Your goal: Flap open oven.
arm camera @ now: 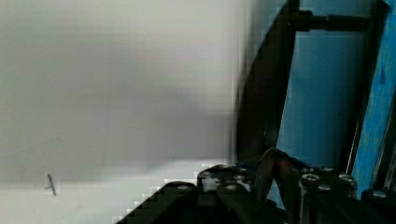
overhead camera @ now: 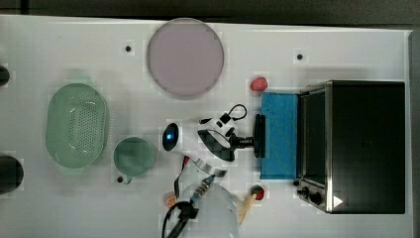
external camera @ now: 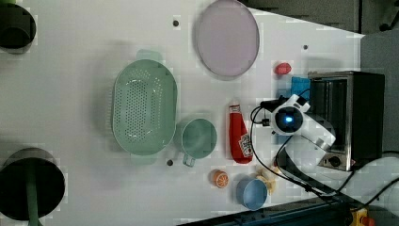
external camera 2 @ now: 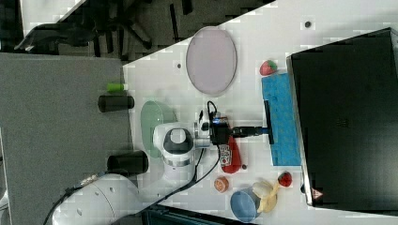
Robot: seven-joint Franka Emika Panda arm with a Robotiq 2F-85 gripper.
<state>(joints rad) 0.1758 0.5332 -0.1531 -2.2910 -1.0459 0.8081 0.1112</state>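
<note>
A white counter (overhead camera: 74, 44) carries one boxy oven (overhead camera: 364, 146) at 3 o'clock in the top view, its blue door (overhead camera: 280, 134) flapped down flat toward the centre. One robot arm reaches from 6 o'clock, and its pincer (overhead camera: 252, 141) is pinching the door's dark bar handle (overhead camera: 259, 135), with the jaws closed narrowly around it. The risks, as a judgement: if the arm keeps pressing down on a door already lying low, it could strain the hinge or tip the oven forward; a careless pull back could drag the door up again. Two strawberries (overhead camera: 258, 83) flank the door and could be knocked. Counted: one purple plate (overhead camera: 184, 57) at 12 o'clock, one green colander (overhead camera: 77, 124) at 9 o'clock, one green mug (overhead camera: 133, 157), one ketchup bottle (external camera: 240, 136), one blue bowl (external camera: 251, 193), one banana (external camera 2: 267, 194), one orange slice (external camera: 219, 178), two oven knobs (overhead camera: 315, 197).
</note>
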